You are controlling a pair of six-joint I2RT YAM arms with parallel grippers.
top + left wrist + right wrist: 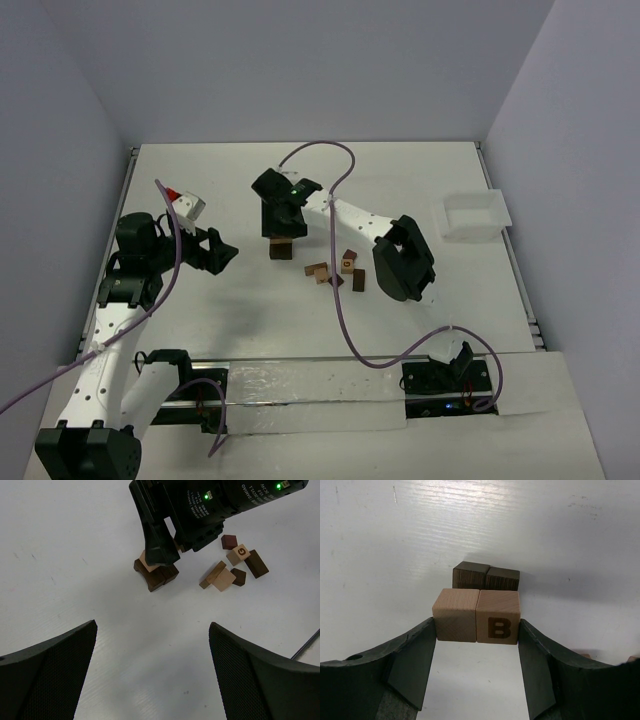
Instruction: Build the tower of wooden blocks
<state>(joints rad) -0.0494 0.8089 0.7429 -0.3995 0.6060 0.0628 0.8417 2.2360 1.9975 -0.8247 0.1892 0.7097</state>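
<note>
The wood block tower (281, 251) stands left of the table's middle. Its base is two dark brown blocks (485, 576) side by side, which also show in the left wrist view (160, 577). My right gripper (477, 624) is shut on two light tan blocks held side by side, a plain one (456, 615) and one marked B (498, 617). They sit just over the dark pair; whether they touch it I cannot tell. My left gripper (152, 625) hangs open and empty to the left of the tower (225, 250).
Several loose wooden blocks (338, 272), tan and brown, lie right of the tower, also seen from the left wrist (232, 565). A white tray (476, 215) sits at the right edge. A purple cable (345, 300) runs across the table by the right arm.
</note>
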